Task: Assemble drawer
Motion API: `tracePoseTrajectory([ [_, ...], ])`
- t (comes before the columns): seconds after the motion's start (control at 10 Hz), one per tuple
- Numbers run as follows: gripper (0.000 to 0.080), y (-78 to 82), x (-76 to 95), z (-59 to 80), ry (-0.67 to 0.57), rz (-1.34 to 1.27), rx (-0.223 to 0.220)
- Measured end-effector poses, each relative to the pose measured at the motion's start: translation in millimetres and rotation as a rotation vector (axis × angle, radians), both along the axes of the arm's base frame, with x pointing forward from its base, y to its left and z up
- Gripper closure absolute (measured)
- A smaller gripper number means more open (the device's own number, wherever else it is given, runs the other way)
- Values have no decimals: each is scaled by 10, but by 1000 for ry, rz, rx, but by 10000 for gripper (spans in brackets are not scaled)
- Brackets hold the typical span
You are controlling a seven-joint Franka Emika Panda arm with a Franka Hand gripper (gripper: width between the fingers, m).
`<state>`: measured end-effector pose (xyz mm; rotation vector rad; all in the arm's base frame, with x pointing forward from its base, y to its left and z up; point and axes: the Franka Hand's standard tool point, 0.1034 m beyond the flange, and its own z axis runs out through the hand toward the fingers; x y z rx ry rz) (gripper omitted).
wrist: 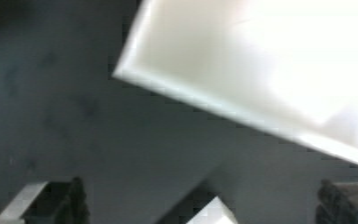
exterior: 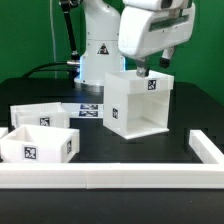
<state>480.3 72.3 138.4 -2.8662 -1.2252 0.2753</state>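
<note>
The white cube-like housing (exterior: 132, 108) stands right of centre on the black table, with a tag on its upper side face. My gripper (exterior: 141, 70) hangs over the table beside it. In the wrist view the fingers (wrist: 51, 203) stand far apart, so the gripper (wrist: 202, 205) is open and empty. The housing fills one corner of that view as a blurred white slab (wrist: 265, 60). Two open-topped box trays sit on the exterior view's left, one behind (exterior: 42, 115) and one in front (exterior: 40, 145), each with a tag.
A long low white rail (exterior: 110, 177) runs along the front and turns back on the exterior view's right (exterior: 206, 148). The marker board (exterior: 88, 108) lies flat between the trays and the housing. The robot base (exterior: 98, 50) stands behind.
</note>
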Motion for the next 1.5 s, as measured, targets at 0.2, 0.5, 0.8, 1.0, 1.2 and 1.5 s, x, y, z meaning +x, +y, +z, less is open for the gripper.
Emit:
tracePoseTrajectory([
  [0.2,150,-5,31,-40,-1,-95,-14],
  [0.5,150,-1,-11,-43,-28,-259,-40],
  [0.8,150,111,-387,74,-82,-208,-36],
  [1.0,150,134,-639,83,-111,-154,-18],
  [1.2,150,127,-618,70,-108,-160,-19],
  [1.5,150,160,-592,-20,-154,-211,-1],
])
